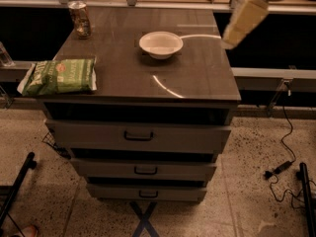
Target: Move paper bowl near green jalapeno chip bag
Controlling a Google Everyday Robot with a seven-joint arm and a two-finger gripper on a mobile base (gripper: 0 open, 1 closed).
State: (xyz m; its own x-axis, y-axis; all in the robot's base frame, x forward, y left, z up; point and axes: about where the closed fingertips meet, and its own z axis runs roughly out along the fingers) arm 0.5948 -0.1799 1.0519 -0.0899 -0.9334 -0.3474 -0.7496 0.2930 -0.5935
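The paper bowl (161, 44), white and round, stands upright on the dark cabinet top (197, 78) at the middle rear. The green jalapeno chip bag (59, 76) lies flat at the front left corner of the top, well apart from the bowl. My gripper (229, 42) is at the end of the pale arm that comes in from the top right. It hovers over the right rear edge of the top, to the right of the bowl and clear of it. It holds nothing that I can see.
A metallic drink can (80, 19) stands at the rear left corner. The cabinet has three drawers with dark handles (138, 136). A cable with a plug (282, 167) lies on the floor at right. A black stand leg (17, 187) is at lower left.
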